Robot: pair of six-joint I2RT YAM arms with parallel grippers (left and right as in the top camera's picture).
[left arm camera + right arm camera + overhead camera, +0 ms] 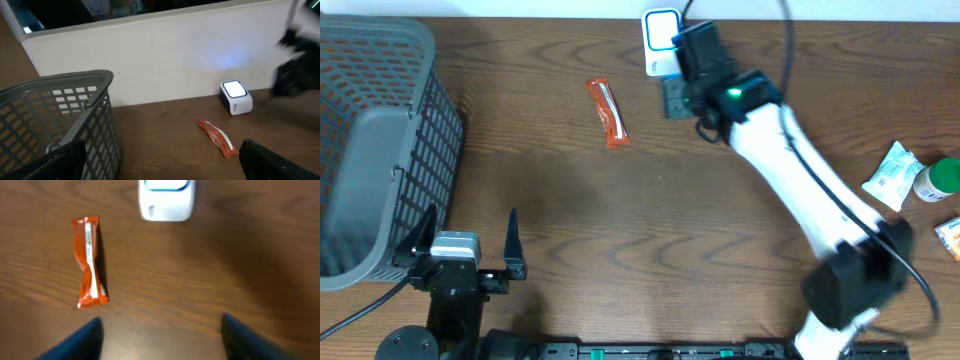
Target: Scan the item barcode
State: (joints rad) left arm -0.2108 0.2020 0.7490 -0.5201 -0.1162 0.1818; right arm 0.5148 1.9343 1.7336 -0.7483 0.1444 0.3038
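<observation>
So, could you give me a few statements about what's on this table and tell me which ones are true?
1. The orange packet lies on the table, held by no gripper. True.
2. The white scanner sits inside the basket. False: it stands on the table at the far edge; the basket is off to the left in the overhead view.
3. The right gripper is open with nothing between its fingers. True.
4. The left gripper is clamped on the packet. False: it is open and empty, beside the basket.
5. Seen from overhead, the packet lies to the right of the scanner. False: it lies to the scanner's left.
</observation>
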